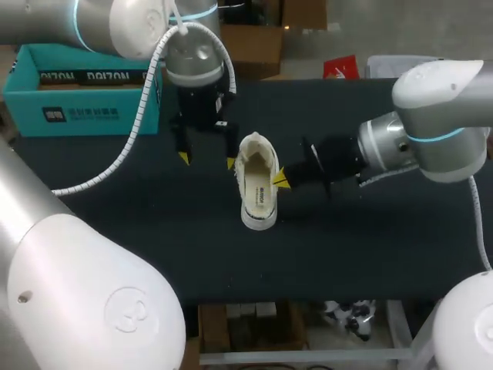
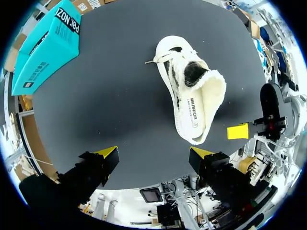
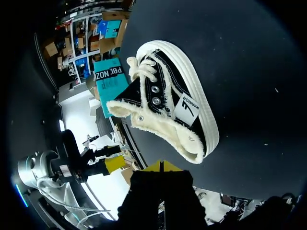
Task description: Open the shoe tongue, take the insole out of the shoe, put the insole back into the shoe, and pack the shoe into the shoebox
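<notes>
On the table [image 1: 139, 223], mid-surface, the shoe [image 1: 258, 185] is being flanked: the left gripper [image 1: 208, 160] is being held open beside it, and the right gripper [image 1: 281, 179] is being held closed and empty just beside its side.

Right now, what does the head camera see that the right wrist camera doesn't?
Only the head view shows both spread tips of the left pincer beside the shoe, and the shoebox with its top open. Only the right wrist view shows the shoe's black side with its eyelets and laces, and the right pincer shut near the sole. Both show the shoe, the teal shoebox and the dark table.
</notes>
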Controlling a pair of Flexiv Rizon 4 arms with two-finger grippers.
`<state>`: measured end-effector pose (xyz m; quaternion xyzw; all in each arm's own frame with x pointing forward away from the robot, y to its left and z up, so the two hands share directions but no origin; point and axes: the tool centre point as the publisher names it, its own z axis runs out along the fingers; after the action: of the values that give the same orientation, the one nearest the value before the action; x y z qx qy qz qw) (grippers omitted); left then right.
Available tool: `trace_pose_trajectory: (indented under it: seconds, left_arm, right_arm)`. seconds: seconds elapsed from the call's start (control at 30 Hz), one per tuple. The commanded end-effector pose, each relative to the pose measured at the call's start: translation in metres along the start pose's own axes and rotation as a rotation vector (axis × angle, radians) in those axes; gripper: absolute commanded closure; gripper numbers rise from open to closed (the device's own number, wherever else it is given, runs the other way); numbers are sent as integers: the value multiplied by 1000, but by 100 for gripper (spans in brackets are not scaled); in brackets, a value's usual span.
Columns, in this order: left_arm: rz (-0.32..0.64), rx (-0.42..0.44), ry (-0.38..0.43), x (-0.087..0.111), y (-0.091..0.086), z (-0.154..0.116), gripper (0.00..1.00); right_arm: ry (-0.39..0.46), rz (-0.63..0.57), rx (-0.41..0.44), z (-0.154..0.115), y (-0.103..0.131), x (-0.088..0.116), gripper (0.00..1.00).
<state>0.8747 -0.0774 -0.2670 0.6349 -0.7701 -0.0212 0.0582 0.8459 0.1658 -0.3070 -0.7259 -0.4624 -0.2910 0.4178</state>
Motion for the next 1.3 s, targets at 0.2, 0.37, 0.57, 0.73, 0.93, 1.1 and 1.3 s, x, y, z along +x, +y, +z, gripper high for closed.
trace_pose_trajectory:
  seconds: [0.2,0.37,0.57,0.73,0.93,1.1,1.3]
  left_arm:
    - [-185,-94,-27,6,-5,16,0]
    - [-202,-106,-32,7,-5,19,0]
    - [-207,-113,-38,16,-12,31,0]
    - [-198,-58,-75,29,-14,35,0]
    - [-180,16,-76,35,-9,39,0]
    - [-186,55,-76,33,-13,48,0]
    - [-180,79,-77,30,-20,61,0]
  right_arm:
    - [-68,-99,31,-30,-12,10,57]
    - [-14,-104,-97,-32,-17,11,0]
    - [-14,-104,-97,-32,-17,11,0]
    - [-38,-166,-79,-47,-6,0,0]
    - [-175,-311,-74,-64,-11,9,0]
    - [-242,-413,-17,-76,-2,10,0]
    - [-352,-629,94,-83,5,9,0]
